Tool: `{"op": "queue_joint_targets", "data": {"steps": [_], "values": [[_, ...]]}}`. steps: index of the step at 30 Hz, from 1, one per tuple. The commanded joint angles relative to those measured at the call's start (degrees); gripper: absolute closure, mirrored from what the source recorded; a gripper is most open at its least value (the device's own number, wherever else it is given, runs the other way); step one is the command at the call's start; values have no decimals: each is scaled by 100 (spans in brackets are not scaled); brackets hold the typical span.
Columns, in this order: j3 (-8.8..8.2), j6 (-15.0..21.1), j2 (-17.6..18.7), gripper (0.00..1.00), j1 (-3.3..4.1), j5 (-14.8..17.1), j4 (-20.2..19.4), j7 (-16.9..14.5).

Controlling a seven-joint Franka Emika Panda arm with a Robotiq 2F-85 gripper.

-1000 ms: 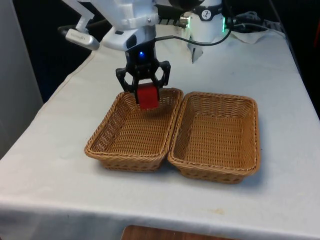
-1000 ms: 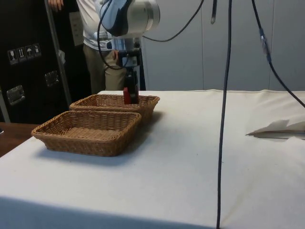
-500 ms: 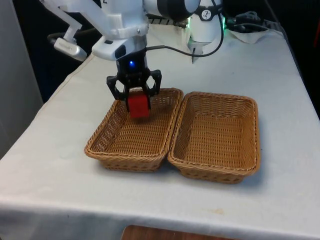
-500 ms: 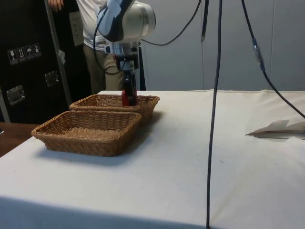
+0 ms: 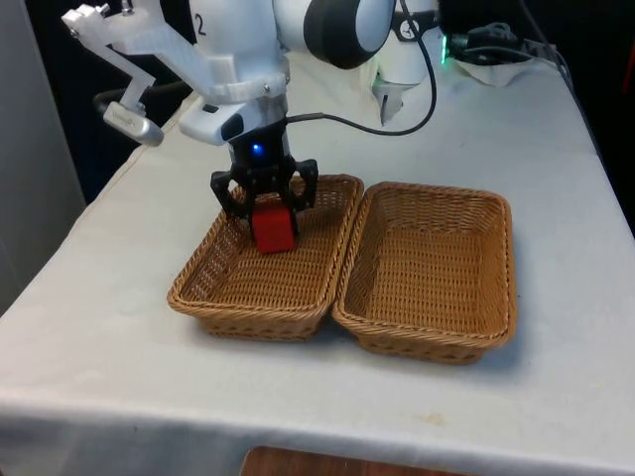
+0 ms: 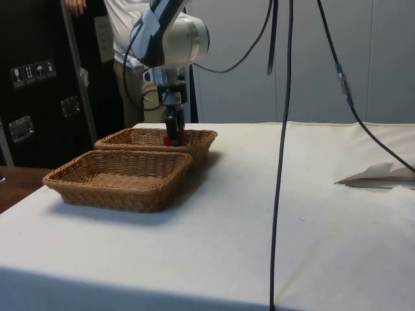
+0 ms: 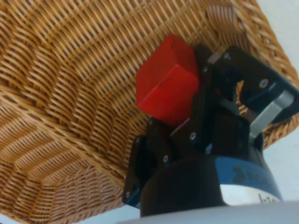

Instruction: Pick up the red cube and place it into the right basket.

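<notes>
In the front view, two wicker baskets sit side by side, touching, on the cloth (image 5: 556, 178). The gripper (image 5: 266, 203) hangs over the far end of the basket on the front view's left (image 5: 198, 283), clamped on the red cube (image 5: 272, 227). The cube sits low inside that basket, near its far wall; whether it touches the weave cannot be told. The other basket (image 5: 501, 297), on the front view's right, holds nothing.

In the side view, the gripper (image 6: 173, 129) reaches down into the farther basket (image 6: 201, 137), and a sliver of the cube (image 6: 172, 138) shows just above the rim. The nearer basket (image 6: 117, 191) stands in front. A person (image 6: 133, 71) stands behind the table.

In the wrist view, the gripper (image 7: 175, 114) grasps the cube (image 7: 166, 88) between its black fingers (image 7: 205, 88), tilted, with the basket's woven floor (image 7: 60, 70) and wall close behind it.
</notes>
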Motion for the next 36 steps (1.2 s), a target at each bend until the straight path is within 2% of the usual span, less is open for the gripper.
{"op": "queue_joint_targets", "data": {"steps": [1, 4, 10, 11, 12, 19, 24, 25, 26, 27, 28, 33, 34, 35, 36], "values": [[0, -34, -17, 94, -11, 0, 0, 0], [0, -40, -29, 68, -6, 0, -6, -6], [-6, -17, -17, 10, 0, 0, -6, -11], [-6, -46, -40, 3, 0, 0, -17, -17], [-6, -46, -40, 0, 0, 0, -17, -17], [-17, -52, -52, 0, 6, -11, -23, -11], [-155, -195, -292, 0, 115, -74, -115, 40], [-189, -241, -378, 0, 155, -92, -166, 57], [-109, -218, -246, 0, 63, -17, -57, 0], [-189, -241, -378, 0, 155, -92, -166, 57], [-206, -258, -481, 0, 189, -138, -235, 86], [-206, -281, -796, 0, 269, -315, -435, 229], [-143, -281, -762, 0, 206, -264, -395, 172], [-206, -286, -911, 0, 298, -395, -498, 292], [-201, -286, -957, 0, 304, -435, -533, 321]]}}
